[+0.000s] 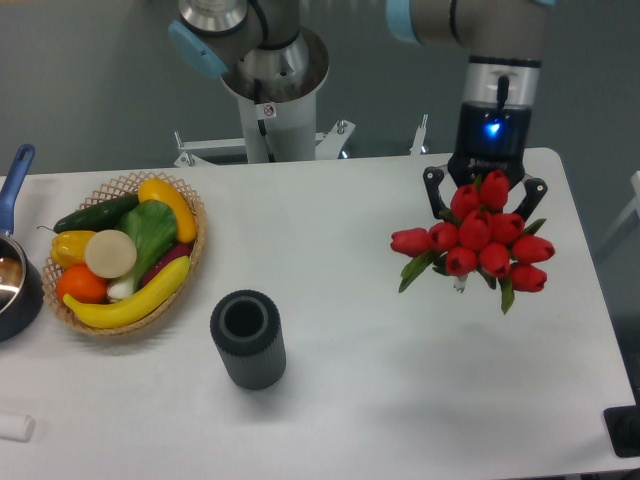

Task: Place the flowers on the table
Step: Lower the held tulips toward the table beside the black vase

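Light, soft, crushable bunch of red tulips [478, 238] at three o'clock over white table [380, 380]; best gripped at stems, tool [485, 195] apparently clasping it.

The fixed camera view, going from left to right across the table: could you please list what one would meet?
Pot with a blue handle → basket of fruit and vegetables → dark ribbed cylinder → the flowers, held over the table by the gripper.
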Robot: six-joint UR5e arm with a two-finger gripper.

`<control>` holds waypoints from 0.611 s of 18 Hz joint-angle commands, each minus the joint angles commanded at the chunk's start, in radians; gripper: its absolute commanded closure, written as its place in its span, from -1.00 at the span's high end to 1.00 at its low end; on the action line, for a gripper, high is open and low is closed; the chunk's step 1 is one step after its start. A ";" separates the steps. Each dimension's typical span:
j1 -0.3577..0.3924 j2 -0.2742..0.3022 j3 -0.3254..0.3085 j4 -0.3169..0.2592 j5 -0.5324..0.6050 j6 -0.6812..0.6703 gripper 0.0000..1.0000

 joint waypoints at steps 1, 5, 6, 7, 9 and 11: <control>-0.006 -0.003 -0.006 -0.002 0.021 0.017 -0.11; -0.057 -0.035 -0.012 -0.002 0.158 0.066 -0.11; -0.066 -0.049 -0.011 -0.002 0.182 0.068 -0.11; -0.075 -0.063 -0.008 -0.002 0.209 0.069 -0.11; -0.110 -0.103 0.001 -0.002 0.288 0.072 -0.11; -0.133 -0.129 0.003 0.000 0.345 0.092 -0.11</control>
